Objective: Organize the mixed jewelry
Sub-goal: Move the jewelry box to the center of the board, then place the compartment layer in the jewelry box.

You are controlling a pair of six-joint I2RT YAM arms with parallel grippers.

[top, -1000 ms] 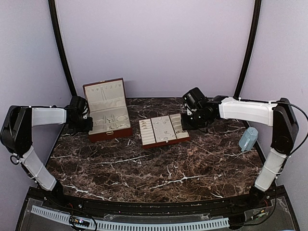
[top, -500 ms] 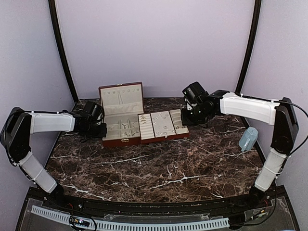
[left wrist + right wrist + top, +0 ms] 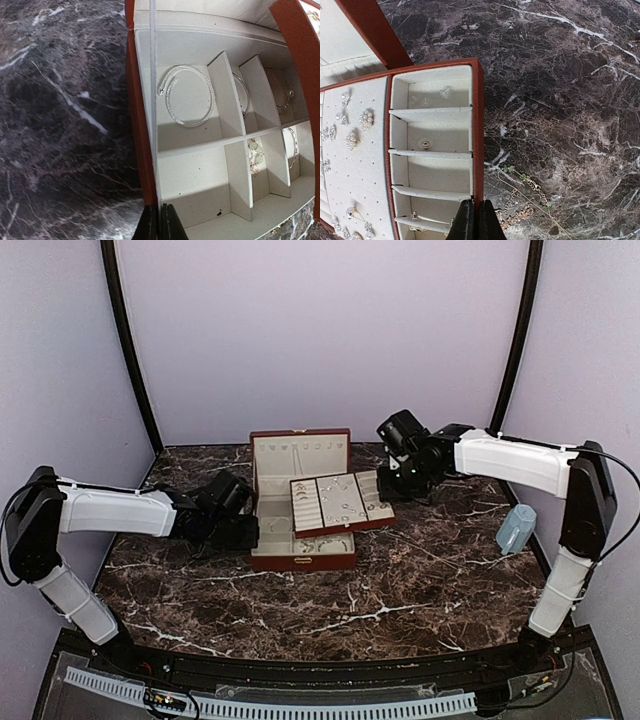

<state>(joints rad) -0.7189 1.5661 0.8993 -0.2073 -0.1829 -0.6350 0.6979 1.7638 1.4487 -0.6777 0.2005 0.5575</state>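
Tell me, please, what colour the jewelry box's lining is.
Cream lining, clearest in the left wrist view.

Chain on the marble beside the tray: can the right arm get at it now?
Not yet. The chain lies uncovered on bare marble just beside the right gripper, outside the tray; the shut jaws are holding up the tray and must set it down first.

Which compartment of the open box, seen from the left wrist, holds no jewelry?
The corner compartment nearest the left claw: bare lining with one dark speck. The one beyond it holds a sparkly coiled bangle; the others each show a piece.
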